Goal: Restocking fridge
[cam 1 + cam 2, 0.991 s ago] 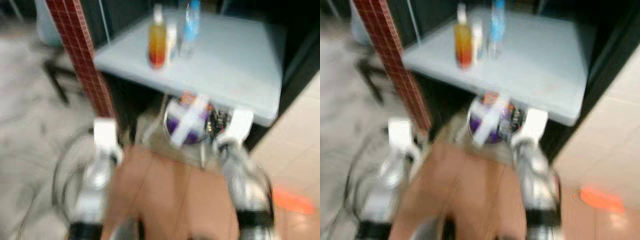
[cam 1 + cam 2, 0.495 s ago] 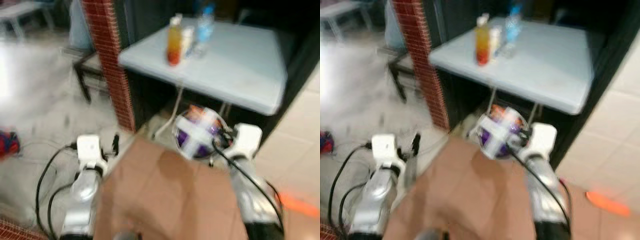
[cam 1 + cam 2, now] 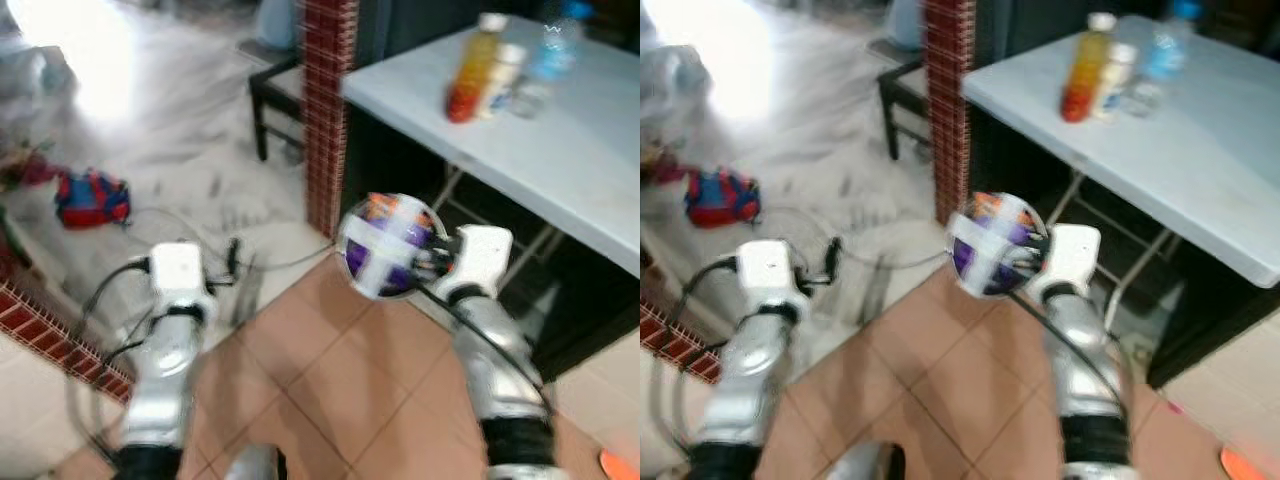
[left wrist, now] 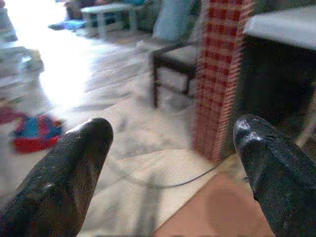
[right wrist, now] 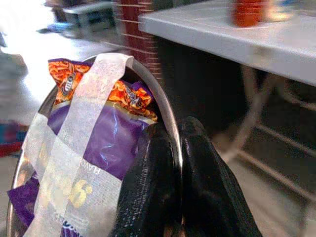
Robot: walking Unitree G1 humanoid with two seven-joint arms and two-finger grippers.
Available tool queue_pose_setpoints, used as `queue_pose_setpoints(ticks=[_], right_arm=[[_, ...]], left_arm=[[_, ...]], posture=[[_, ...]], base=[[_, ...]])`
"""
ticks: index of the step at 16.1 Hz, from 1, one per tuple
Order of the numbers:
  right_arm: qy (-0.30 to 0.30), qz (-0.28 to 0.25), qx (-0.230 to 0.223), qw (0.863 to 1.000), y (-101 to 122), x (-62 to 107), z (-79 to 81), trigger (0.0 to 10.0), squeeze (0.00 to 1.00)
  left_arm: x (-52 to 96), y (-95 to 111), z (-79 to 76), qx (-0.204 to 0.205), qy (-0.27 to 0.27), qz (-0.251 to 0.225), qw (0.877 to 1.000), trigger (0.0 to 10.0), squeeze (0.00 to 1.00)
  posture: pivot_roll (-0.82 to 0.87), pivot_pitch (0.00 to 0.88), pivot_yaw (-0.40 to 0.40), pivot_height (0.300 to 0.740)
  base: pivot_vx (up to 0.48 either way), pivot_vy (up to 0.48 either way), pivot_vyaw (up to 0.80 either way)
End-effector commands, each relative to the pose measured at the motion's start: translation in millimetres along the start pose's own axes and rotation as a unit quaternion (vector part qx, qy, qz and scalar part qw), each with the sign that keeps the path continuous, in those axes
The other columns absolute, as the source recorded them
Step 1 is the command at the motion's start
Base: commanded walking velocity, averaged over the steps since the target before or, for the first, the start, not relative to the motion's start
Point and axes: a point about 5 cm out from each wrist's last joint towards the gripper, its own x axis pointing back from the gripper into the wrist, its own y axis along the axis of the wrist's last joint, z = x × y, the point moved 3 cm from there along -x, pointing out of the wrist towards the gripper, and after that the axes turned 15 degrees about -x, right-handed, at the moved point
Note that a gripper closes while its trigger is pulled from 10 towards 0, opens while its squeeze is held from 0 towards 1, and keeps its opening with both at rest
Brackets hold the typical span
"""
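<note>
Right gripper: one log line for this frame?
right gripper: shut on bowl rim | bowl: taped snack bags | left gripper: open, empty | bottles: on table

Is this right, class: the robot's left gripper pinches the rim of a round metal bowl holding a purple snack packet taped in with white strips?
Not quite. The right gripper pinches the rim of the round metal bowl, as the right wrist view shows. The purple snack packet and white tape strips are as described.

Brick pillar [image 3: 325,110] and table [image 3: 560,150] ahead; open floor [image 3: 180,150] leftward.
</note>
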Motion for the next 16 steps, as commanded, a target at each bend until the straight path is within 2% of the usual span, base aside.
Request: queue_pose_setpoints(ticks=[1, 6, 8, 10, 13, 16], right_arm=[[-0.008, 0.0, -0.003, 1.0, -2, 6.1, -7.5, 10.0, 0.0], [-0.014, 0.013, -0.006, 1.0, -11, 10.2, -12.7, 10.0, 0.0], [0.011, 0.01, 0.012, 1.0, -6, 5.0, -5.1, 10.0, 0.0], [0.013, 0.009, 0.009, 1.0, -6, 3.0, -2.6, 10.0, 0.0], [0.021, 0.017, 0.008, 1.0, -8, 0.4, 0.5, 10.0, 0.0], [0.023, 0.017, 0.009, 1.0, -8, 0.0, 0.4, 10.0, 0.0]], left_arm=[[4.6, -2, -2.9, -0.005, 0.001, 0.004, 1.0, 10.0, 0.0], [11.3, -8, 1.6, -0.001, 0.026, 0.017, 0.999, 10.0, 0.0], [12.0, -6, 0.2, -0.004, 0.028, 0.015, 0.999, 10.0, 0.0], [16.4, -12, 5.7, -0.002, 0.04, 0.026, 0.999, 10.0, 0.0], [12.0, -10, 3.3, 0.01, 0.037, 0.017, 0.999, 10.0, 0.0], [12.2, -9, 3.0, 0.01, 0.038, 0.017, 0.999, 10.0, 0.0]], posture=[[0.04, 0.0, 0.03, 0.74], [0.07, 0.0, -0.016, 0.74], [0.08, 0.0, -0.031, 0.74], [0.08, 0.0, -0.034, 0.74], [0.08, 0.0, -0.073, 0.74], [0.08, 0.0, -0.073, 0.74]], base=[[0.0, 0.0, 0.8], [0.0, 0.0, 0.8], [0.0, 0.0, 0.8], [0.0, 0.0, 0.8], [0.0, 0.0, 0.15], [0.0, 0.0, 0.0]])
